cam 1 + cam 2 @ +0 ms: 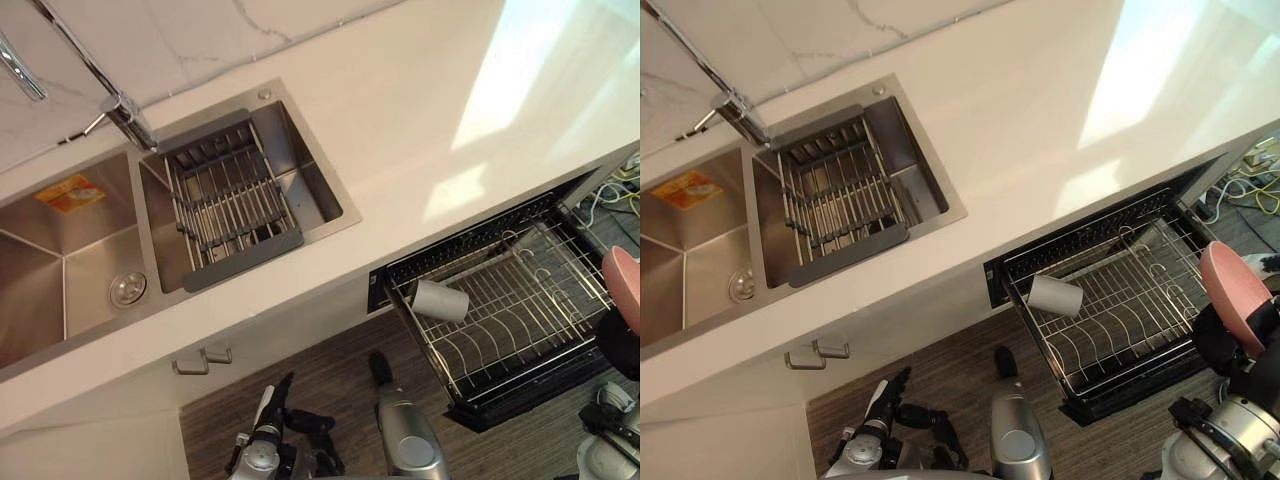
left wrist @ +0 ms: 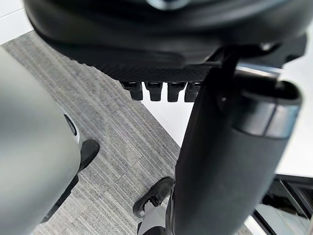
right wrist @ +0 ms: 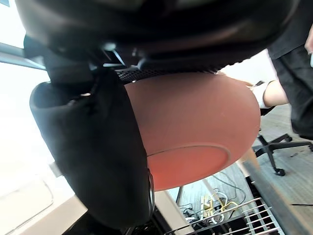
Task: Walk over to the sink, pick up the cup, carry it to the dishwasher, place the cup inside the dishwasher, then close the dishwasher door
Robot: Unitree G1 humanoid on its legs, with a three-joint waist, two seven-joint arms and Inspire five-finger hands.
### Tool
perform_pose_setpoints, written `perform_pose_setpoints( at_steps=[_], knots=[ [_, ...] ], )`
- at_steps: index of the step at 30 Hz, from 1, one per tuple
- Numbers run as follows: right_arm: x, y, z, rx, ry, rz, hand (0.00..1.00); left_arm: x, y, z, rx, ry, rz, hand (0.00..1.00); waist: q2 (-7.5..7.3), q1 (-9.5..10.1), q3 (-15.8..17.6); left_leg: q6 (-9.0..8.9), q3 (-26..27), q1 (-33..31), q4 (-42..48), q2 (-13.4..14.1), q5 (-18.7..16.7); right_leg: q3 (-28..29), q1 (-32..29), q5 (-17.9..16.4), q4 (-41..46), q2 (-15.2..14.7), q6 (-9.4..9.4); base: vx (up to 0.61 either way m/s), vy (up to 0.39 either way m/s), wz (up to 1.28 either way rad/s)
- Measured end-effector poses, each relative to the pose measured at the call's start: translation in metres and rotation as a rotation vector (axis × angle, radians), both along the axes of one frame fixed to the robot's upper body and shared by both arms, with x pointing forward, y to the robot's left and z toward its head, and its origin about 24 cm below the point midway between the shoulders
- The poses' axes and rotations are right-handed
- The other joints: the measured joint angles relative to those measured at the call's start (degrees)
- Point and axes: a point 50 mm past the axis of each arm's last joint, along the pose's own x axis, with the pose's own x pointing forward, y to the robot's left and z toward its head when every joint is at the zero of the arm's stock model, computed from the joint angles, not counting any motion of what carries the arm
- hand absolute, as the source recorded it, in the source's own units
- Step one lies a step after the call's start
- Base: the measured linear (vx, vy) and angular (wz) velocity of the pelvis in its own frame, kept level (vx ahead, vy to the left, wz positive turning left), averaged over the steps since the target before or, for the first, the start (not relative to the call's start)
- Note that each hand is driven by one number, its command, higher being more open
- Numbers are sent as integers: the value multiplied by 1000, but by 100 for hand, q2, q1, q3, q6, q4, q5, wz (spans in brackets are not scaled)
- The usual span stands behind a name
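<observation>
Right hand (image 1: 1230, 343) was up beside the open dishwasher with a pink bowl (image 1: 1233, 280) clamped in it. In the right wrist view the thumb (image 3: 98, 156) lay pressed flat along the bowl's rounded outer wall, with the foot ring just past its tip; the fingers on the far side were hidden behind the bowl. It looked more like a bowl than a cup, but it was the piece being carried, hanging above the outer end of the wire rack (image 1: 545, 310). Well away from the fingers, at the rack's inner end, a white cup (image 1: 440, 300) lay tipped on its side. The bowl looked like glazed ceramic: rigid, smooth and probably slick under the pads, with moderate weight, and likely to chip if knocked against the wires. Since the curved wall gave a thumb little to bite on, a pinch across the rim looked safest, with a slow release low over the rack. Left hand (image 1: 295, 420) hung low over the floor, its fingers (image 2: 159, 91) relaxed and holding nothing.
</observation>
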Motion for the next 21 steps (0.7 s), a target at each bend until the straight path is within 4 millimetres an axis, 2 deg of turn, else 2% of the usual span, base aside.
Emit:
perform_pose_setpoints(
  at_steps=[2, 3, 4, 5, 7, 12, 13, 14, 15, 21],
  knots=[
    [6, 0, 3, -6, -23, 17, 0, 5, 0, 2, 0, -15, 1, 100, 33, 6, 111, 66, -83, -111, 127, -13, -11, -69, -33, 23, 14, -64, 39, 72, 49, 19],
    [8, 0, 3, -9, -24, 24, 0, 7, 0, 3, -1, -19, 2, 100, 2, 17, 160, 81, -96, -134, 168, -14, -23, -81, -41, 31, 25, -73, 57, 66, 49, 13],
    [11, -1, 4, -13, -28, 36, 0, 10, 1, 4, -1, -31, 3, 100, 32, 53, 215, 109, -105, -166, 229, -20, -51, -82, -72, 20, 84, -89, 60, 59, 51, 5],
    [14, -2, 6, -20, -34, 43, 0, 13, 0, 6, -3, -45, 3, 100, -19, 95, 302, 129, -106, -231, 297, -27, -90, -78, -131, -5, 136, -105, 79, 39, 35, 4],
    [19, -4, 5, -23, -33, 55, 0, 17, 0, 9, -8, -61, 6, 100, 11, 119, 367, 157, -151, -317, 399, -38, -134, -107, -190, -52, 212, -137, 97, 44, 31, 11],
    [28, -9, -9, 52, -23, 54, 0, 22, 0, 11, -14, -75, 12, 100, -22, 161, 458, 200, -221, -447, 675, -43, -308, -147, -314, -249, 545, -196, 144, 19, 13, 8],
    [29, -10, -12, 61, -14, 52, 0, 23, 0, 11, -14, -77, 12, 100, -64, 157, 503, 210, -222, -468, 747, -46, -360, -138, -336, -305, 639, -207, 155, 0, 0, 0],
    [29, -11, -14, 64, -6, 49, 0, 24, 0, 12, -14, -81, 12, 100, -30, 156, 521, 217, -223, -464, 804, -48, -401, -134, -338, -351, 708, -218, 166, 0, 0, 0],
    [29, -13, -17, 68, 8, 47, 0, 24, 0, 12, -15, -82, 12, 100, -69, 154, 550, 230, -223, -498, 863, -62, -443, -121, -390, -403, 809, -240, 186, 0, 0, 0],
    [31, -19, -34, 115, 70, 25, 0, 26, 0, 13, -15, -87, 21, 100, -75, 159, 576, 271, -225, -592, 1024, -102, -543, -85, -528, -528, 1055, -295, 226, 4, 0, 1]
  ],
)
